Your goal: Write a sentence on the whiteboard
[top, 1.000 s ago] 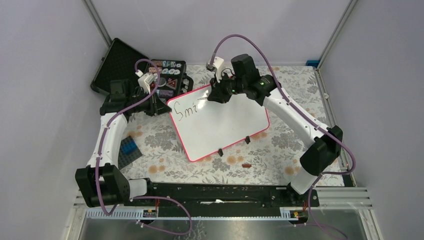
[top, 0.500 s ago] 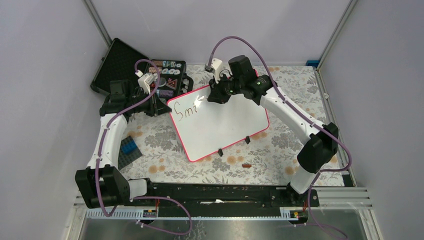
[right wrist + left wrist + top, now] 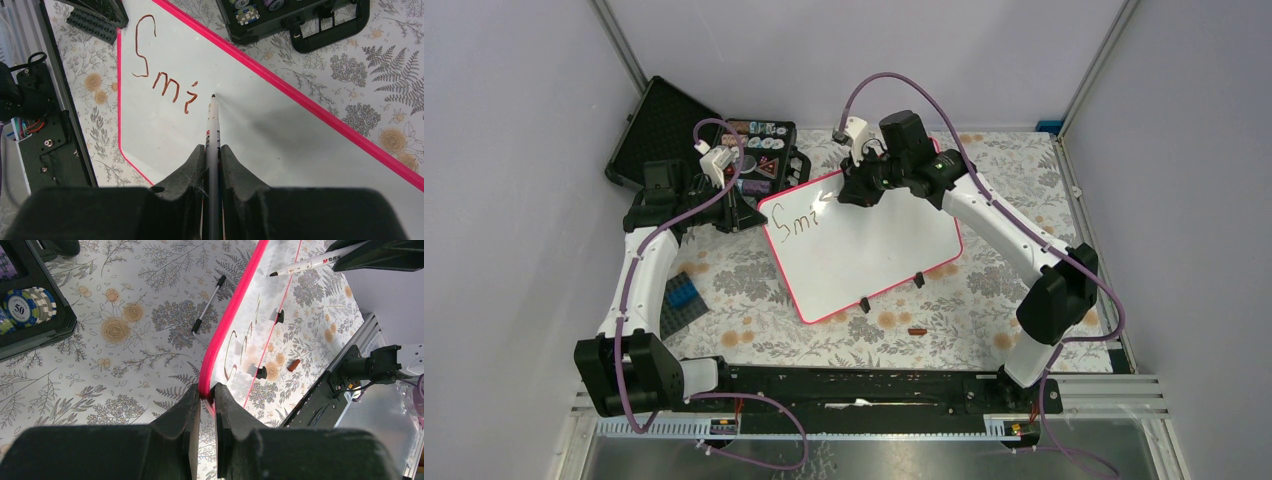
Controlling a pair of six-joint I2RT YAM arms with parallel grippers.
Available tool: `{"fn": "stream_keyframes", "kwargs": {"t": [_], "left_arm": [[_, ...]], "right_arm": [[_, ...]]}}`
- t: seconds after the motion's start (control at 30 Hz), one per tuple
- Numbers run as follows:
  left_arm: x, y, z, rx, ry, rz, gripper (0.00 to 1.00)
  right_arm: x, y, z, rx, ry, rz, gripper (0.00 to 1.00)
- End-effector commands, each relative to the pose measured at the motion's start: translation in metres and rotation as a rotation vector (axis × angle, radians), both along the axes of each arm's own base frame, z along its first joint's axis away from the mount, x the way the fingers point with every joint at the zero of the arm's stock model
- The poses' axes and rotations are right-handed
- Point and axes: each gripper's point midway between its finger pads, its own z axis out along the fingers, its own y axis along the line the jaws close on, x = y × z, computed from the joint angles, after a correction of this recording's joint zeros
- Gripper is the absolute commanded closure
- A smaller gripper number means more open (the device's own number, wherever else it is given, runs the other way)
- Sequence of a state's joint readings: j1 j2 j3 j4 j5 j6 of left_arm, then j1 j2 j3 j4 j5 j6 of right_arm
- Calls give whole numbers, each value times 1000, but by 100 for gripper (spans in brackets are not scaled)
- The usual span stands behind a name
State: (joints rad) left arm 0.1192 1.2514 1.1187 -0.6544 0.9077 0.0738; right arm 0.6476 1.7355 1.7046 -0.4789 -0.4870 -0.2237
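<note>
Right gripper [image 3: 213, 150] clamped on marker [image 3: 213, 122], tip by "Smi" of sentence [image 3: 169, 89]; left gripper [image 3: 206, 391] pinches whiteboard [image 3: 235, 315] rim, prob. to steady it.

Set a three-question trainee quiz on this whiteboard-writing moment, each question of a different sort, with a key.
1. True or false: the left end effector is shut on the pink rim of the whiteboard.
2. Multiple choice: which letters are written on the whiteboard? A) Hello B) Smi C) Sun
3. Fill in the blank: the right end effector is shut on a ____, whose tip is at the board just right of the writing.

Key: 1 true; 2 B; 3 marker.
</note>
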Motion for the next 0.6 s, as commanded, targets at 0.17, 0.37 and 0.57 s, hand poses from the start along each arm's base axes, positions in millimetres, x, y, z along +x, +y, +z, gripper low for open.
{"fn": "stream_keyframes", "kwargs": {"t": [0.17,0.37,0.57], "left_arm": [[9,5,11,40,-104,1,100],[9,5,11,42,-105,3,100],[10,5,11,41,-104,2,100]], "right_arm": [[16,7,25,46,-74,-18,100],[19,7,21,37,-72,-24,100],[16,7,9,23,-47,-17,100]]}}
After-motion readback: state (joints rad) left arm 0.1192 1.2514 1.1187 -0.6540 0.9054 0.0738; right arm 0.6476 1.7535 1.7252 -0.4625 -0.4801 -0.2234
